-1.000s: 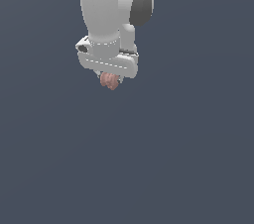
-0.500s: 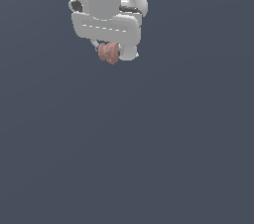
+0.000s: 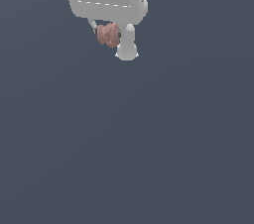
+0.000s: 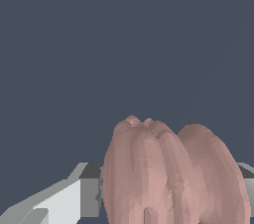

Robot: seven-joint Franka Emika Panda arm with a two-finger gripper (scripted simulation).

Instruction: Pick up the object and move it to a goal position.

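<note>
The gripper (image 3: 111,39) is closed on the object (image 3: 108,34), a pinkish-brown two-lobed blob held between the fingers (image 3: 127,44) beneath the white hand, near the top of the exterior view; no supporting surface or goal marker is visible in either view. In the wrist view the object (image 4: 171,173) fills the gap between the fingers, so the grasp appears seated. Judgement: the transport should proceed smoothly with grip pressure kept constant, as the lumpy, rounded lobes could slip under abrupt motion.

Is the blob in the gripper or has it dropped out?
In the gripper: the blob sits between the fingers, with nothing under it.
</note>
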